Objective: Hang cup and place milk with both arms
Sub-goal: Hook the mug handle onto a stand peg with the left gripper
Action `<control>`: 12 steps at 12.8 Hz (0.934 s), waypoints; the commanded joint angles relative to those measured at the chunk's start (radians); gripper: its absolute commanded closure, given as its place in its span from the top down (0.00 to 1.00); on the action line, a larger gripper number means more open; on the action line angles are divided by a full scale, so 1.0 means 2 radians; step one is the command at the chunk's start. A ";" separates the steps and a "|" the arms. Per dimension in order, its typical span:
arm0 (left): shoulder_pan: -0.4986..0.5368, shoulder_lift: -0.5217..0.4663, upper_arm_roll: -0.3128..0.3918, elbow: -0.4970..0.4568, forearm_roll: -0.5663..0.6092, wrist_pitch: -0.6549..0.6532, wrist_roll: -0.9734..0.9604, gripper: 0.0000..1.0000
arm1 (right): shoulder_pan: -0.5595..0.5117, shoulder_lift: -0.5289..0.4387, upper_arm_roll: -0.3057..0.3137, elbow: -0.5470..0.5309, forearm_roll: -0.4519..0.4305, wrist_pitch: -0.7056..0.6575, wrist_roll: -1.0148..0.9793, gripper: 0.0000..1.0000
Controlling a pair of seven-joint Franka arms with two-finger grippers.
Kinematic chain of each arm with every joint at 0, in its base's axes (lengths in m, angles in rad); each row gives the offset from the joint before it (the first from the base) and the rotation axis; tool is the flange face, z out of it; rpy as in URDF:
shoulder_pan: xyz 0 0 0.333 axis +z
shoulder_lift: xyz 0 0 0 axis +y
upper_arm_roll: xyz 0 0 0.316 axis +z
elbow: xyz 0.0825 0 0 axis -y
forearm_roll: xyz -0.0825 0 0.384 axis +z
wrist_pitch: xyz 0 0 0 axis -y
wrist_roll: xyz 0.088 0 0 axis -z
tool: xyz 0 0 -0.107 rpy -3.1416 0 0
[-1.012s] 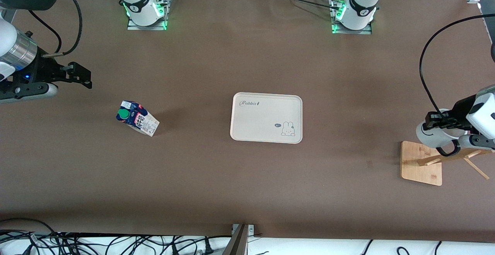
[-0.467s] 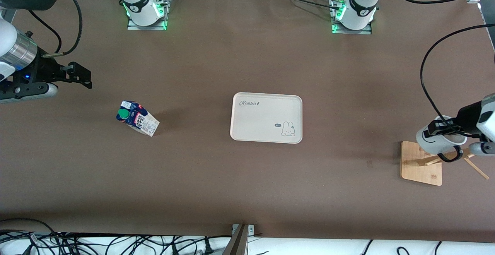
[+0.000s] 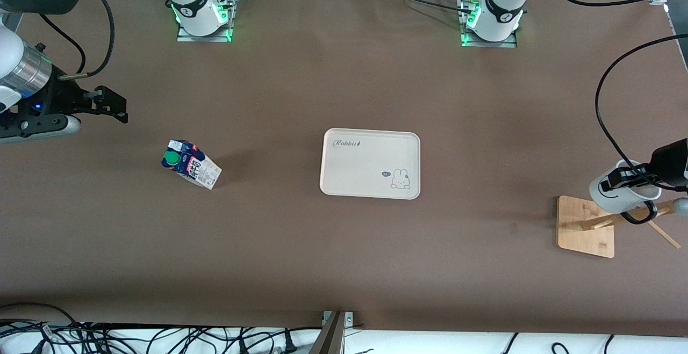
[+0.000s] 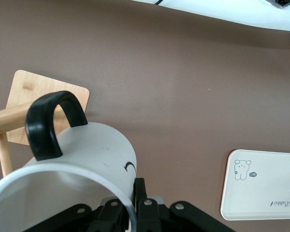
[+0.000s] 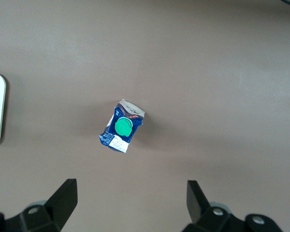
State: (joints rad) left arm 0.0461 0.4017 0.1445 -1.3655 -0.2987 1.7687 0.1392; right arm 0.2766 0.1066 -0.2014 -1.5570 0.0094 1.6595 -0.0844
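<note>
The white cup (image 3: 618, 194) with a black handle (image 3: 642, 215) is held by its rim in my left gripper (image 3: 626, 178), over the wooden rack (image 3: 586, 230) at the left arm's end of the table. Its handle loop sits around the rack's peg. In the left wrist view the cup (image 4: 72, 169) fills the lower part, the handle (image 4: 50, 123) beside the peg (image 4: 7, 121), and the gripper (image 4: 133, 200) is shut on the rim. The milk (image 3: 191, 163) stands on the table toward the right arm's end. My right gripper (image 3: 115, 108) is open and empty in the air above it, with the milk (image 5: 122, 126) in its wrist view.
A cream tray (image 3: 371, 163) with a rabbit drawing lies at the table's middle, also in the left wrist view (image 4: 261, 186). Both arm bases (image 3: 196, 10) stand at the table's back edge. Cables lie along the front edge.
My left gripper has carried the cup toward the left arm's end of the table, sliding its handle farther along the rack's peg. The right arm and the milk have not moved.
</note>
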 commanded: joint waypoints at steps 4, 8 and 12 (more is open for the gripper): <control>0.000 0.005 0.003 0.002 -0.010 0.007 0.039 0.00 | 0.001 0.000 0.002 0.006 -0.008 -0.002 0.006 1.00; -0.002 0.009 0.002 0.002 -0.010 0.034 0.074 0.00 | 0.001 0.000 0.002 0.006 -0.009 -0.002 0.005 1.00; -0.002 0.006 0.003 0.001 -0.012 0.040 0.075 0.00 | 0.001 0.000 0.002 0.007 -0.009 -0.002 0.005 1.00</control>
State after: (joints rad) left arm 0.0432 0.4184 0.1441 -1.3655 -0.2987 1.8407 0.2622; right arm 0.2766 0.1067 -0.2014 -1.5566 0.0094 1.6599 -0.0844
